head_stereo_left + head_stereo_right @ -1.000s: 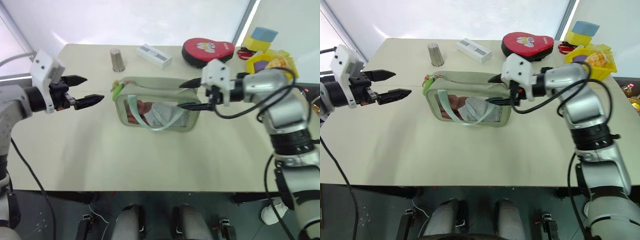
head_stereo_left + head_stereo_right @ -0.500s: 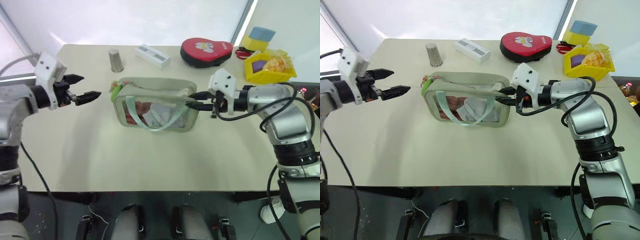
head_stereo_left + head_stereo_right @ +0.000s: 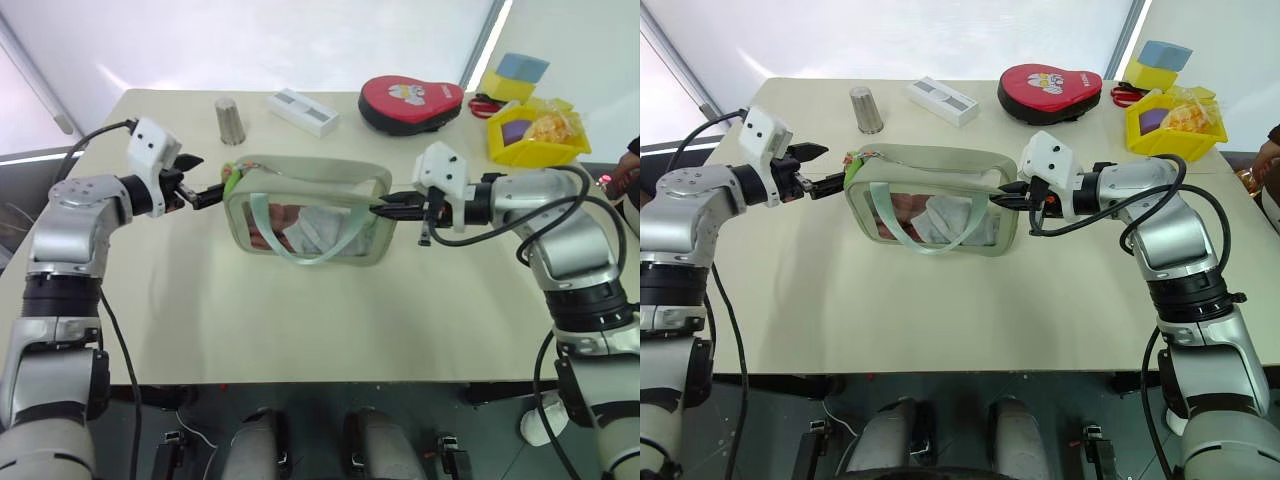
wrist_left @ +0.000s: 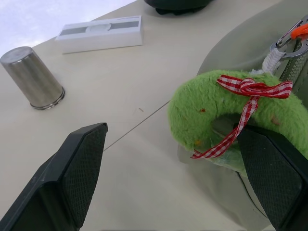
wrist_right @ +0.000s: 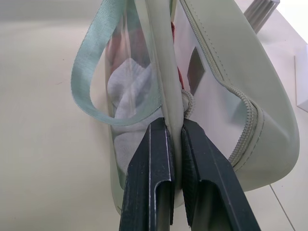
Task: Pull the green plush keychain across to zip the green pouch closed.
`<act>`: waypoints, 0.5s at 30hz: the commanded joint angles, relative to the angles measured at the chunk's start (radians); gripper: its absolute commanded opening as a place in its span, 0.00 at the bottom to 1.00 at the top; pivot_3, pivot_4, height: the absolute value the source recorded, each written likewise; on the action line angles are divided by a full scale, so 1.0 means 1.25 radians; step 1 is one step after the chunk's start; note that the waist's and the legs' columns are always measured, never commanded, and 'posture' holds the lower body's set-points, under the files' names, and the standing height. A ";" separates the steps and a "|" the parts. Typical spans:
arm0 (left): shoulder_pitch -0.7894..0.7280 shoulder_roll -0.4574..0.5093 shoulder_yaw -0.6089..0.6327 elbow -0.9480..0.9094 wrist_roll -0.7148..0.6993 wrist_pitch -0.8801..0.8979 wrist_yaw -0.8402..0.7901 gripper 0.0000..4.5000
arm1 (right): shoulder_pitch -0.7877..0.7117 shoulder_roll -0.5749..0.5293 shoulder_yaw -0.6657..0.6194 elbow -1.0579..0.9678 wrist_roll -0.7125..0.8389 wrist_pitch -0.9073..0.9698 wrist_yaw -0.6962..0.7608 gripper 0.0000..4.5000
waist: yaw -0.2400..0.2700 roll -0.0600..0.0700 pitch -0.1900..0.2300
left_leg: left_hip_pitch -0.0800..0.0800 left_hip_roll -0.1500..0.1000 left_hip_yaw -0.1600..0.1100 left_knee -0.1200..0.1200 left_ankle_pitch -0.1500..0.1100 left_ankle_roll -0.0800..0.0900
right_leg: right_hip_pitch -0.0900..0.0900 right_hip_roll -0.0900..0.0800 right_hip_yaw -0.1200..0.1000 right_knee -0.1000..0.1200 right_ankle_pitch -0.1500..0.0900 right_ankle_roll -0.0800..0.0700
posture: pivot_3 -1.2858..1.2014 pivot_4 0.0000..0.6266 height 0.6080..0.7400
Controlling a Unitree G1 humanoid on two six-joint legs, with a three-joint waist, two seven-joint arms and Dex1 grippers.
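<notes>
**Inspector:** Status of the zip?

**Assessor:** Not started, in my judgement. The green pouch (image 3: 308, 212) stands upright on the table (image 3: 300, 320). The green plush keychain (image 4: 226, 113), tied with a red gingham ribbon, hangs at the pouch end nearest the left gripper (image 3: 207, 192). The whole run of the zipper appears still to be pulled.

**Inspector:** Grippers?

**Assessor:** The left gripper's fingers are spread wide, either side of the keychain, neither pad visibly touching it. The right gripper (image 5: 174, 144) is pinched narrow on the pouch's edge seam at the opposite end, bracing it.

**Inspector:** What is left?

**Assessor:** Closing on the keychain, then drawing it along the pouch toward the right gripper.

**Inspector:** Obstructions?

**Assessor:** The pale green strap (image 3: 300, 235) loops over the pouch's clear front, below the zipper line; a low risk. Behind the pouch, well apart, stand a steel cup (image 3: 230, 120), a white box (image 3: 302, 110) and a red case (image 3: 414, 103). A yellow bin (image 3: 535, 135) lies beyond the right gripper. None block the path.
</notes>
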 commanded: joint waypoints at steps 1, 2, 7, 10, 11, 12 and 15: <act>-0.022 -0.015 0.006 -0.007 -0.005 -0.020 -0.016 0.88 | -0.013 0.006 -0.006 -0.025 0.009 -0.003 -0.004 0.00 | 0.000 0.000 0.000 | 0.000 0.000 0.000 0.000 0.000 0.000 | 0.000 0.000 0.000 0.000 0.000 0.000 | 0.52 0.24 1.00; -0.020 -0.018 0.008 -0.016 -0.012 -0.014 -0.023 0.80 | -0.014 0.006 -0.007 -0.025 0.007 -0.005 -0.007 0.00 | 0.000 0.000 0.000 | 0.000 0.000 0.000 0.000 0.000 0.000 | 0.000 0.000 0.000 0.000 0.000 0.000 | 0.52 0.24 1.00; -0.022 -0.026 0.018 -0.017 -0.020 -0.002 -0.038 0.24 | -0.018 0.011 -0.005 -0.020 0.006 -0.008 -0.015 0.00 | -0.001 0.000 0.000 | 0.000 0.000 0.000 0.000 0.000 0.000 | 0.000 0.000 0.000 0.000 0.000 0.000 | 0.52 0.24 1.00; -0.030 -0.027 0.019 -0.005 -0.014 -0.001 -0.032 0.01 | -0.021 0.015 -0.005 -0.017 0.004 -0.010 -0.020 0.00 | -0.001 0.000 0.000 | 0.000 0.000 0.000 0.000 0.000 0.000 | 0.000 0.000 0.000 0.000 0.000 0.000 | 0.52 0.24 1.00; -0.034 -0.026 0.022 -0.006 -0.014 0.002 -0.028 0.01 | -0.022 0.016 -0.005 -0.016 0.004 -0.011 -0.022 0.00 | -0.001 0.000 0.000 | 0.000 0.000 0.000 0.000 0.000 0.000 | 0.000 0.000 0.000 0.000 0.000 0.000 | 0.52 0.24 1.00; -0.040 -0.022 0.026 -0.006 -0.017 0.008 -0.029 0.01 | -0.024 0.018 -0.004 -0.013 0.002 -0.013 -0.024 0.00 | -0.001 0.000 0.000 | 0.000 0.000 0.000 0.000 0.000 0.000 | 0.000 0.000 0.000 0.000 0.000 0.000 | 0.52 0.24 1.00; -0.063 0.004 0.039 -0.031 -0.036 0.042 -0.048 0.01 | -0.027 0.022 -0.005 -0.007 -0.003 -0.017 -0.031 0.00 | -0.001 0.000 0.000 | 0.000 0.000 0.000 0.000 0.000 0.000 | 0.000 0.000 0.000 0.000 0.000 0.000 | 0.52 0.24 1.00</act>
